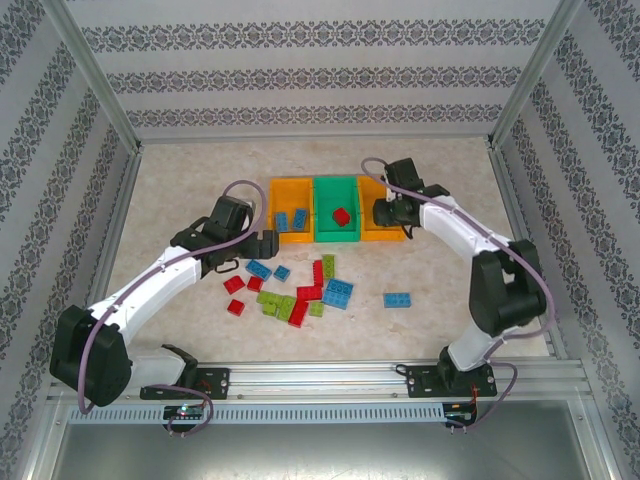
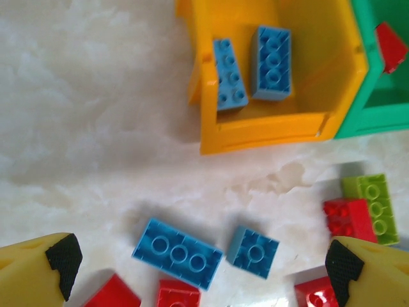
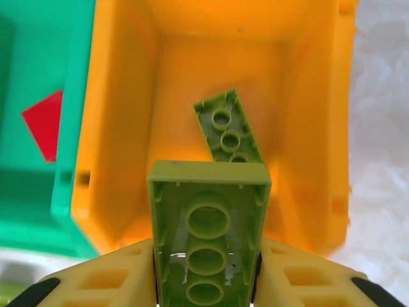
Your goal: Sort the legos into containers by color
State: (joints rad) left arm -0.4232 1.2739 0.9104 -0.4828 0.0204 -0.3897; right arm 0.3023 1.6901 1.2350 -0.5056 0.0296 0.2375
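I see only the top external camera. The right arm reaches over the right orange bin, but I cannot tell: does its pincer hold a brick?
Observer: Yes. In the right wrist view the right pincer is shut on a light green brick, hollow underside toward the camera, above the right orange bin.
Operator: Is something already inside that bin?
Observer: One other light green brick lies on its floor, underside up.
Operator: And the left pincer?
Observer: The left pincer is open; a long blue brick and a small blue brick lie on the table just below it.
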